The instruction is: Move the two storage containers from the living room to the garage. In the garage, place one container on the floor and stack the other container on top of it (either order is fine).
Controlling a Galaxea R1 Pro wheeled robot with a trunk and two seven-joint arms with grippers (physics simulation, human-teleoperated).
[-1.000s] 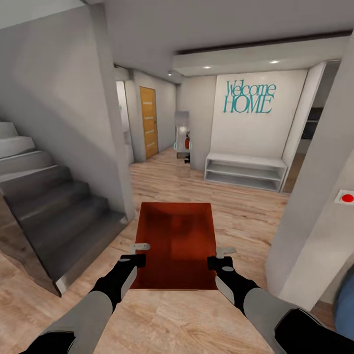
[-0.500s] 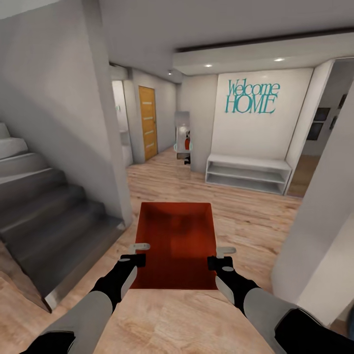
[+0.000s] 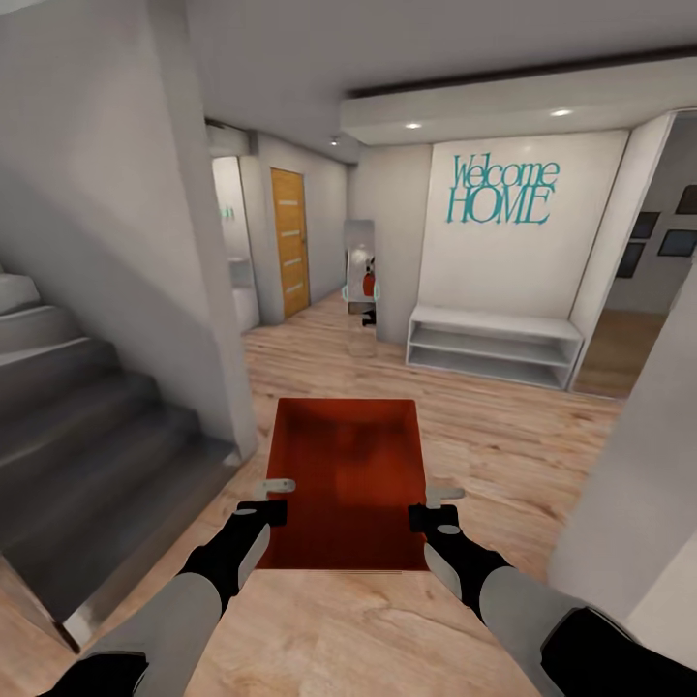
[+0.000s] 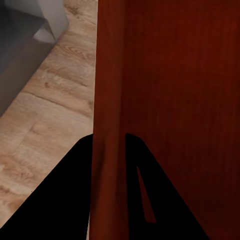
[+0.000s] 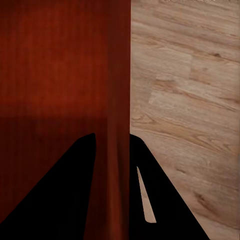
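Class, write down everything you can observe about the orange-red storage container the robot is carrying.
The orange-red rectangular storage container is an open-topped tub with thin straight walls and a flat bottom; its smooth surface looks like reddish wood, and nothing shows inside it. It is held level above the light wood-plank floor, long axis pointing away from the robot. The left tool grips its left wall and the right tool its right wall, each wrist view showing dark fingers straddling the thin wall.

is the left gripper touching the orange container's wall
Touching. In the left wrist view the left gripper has a finger on each side of the container wall.
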